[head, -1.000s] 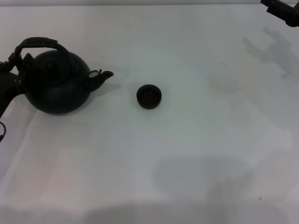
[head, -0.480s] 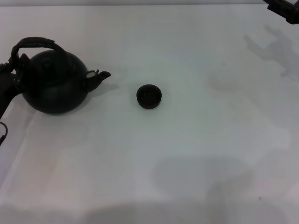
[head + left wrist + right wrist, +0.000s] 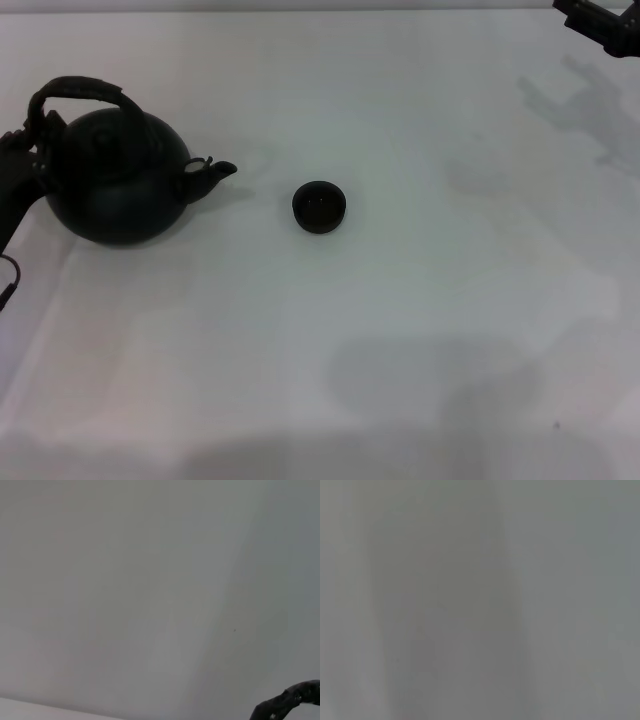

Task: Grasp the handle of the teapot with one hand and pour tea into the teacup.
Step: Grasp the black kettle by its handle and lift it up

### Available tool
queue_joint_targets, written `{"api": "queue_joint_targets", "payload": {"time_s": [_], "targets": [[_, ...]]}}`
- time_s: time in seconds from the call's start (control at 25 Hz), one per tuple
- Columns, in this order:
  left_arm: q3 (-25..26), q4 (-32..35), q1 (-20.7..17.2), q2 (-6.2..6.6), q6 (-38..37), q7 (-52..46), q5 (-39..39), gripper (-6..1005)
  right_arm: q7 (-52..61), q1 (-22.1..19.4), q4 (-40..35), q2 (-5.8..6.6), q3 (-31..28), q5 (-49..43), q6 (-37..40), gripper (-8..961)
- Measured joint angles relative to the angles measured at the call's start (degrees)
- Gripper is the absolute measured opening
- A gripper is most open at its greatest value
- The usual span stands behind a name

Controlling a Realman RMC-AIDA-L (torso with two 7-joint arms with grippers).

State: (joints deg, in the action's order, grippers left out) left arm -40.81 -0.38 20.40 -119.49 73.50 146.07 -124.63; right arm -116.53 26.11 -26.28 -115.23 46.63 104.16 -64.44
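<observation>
Teapot (image 3: 115,178) on white table (image 3: 420,330), far left, upright, spout aimed at teacup (image 3: 320,207), well apart from it. Left tool (image 3: 22,165) at rear end of handle (image 3: 75,90); closing on it. Right tool (image 3: 600,20) parked at far right corner, wide open. Best done by keeping grip firm, carrying spout over cup, then tipping slowly. Against a second earlier: pot sits more level, spout lower.
</observation>
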Motion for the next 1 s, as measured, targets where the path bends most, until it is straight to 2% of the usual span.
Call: {"api": "queue_joint_targets", "payload": {"time_s": [0.76, 1.0], "targets": [[-0.5, 2.0, 5.5, 0.64, -4.1, -5.6, 2.5, 160, -0.9, -0.7, -0.2, 0.16, -0.2, 0.1, -2.1, 856], [-0.5, 16.6, 5.1, 0.36, -11.1, -25.4, 15.4, 160, -1.6, -1.2, -0.2, 0.19, -0.4, 0.1, -2.1, 856]]}}
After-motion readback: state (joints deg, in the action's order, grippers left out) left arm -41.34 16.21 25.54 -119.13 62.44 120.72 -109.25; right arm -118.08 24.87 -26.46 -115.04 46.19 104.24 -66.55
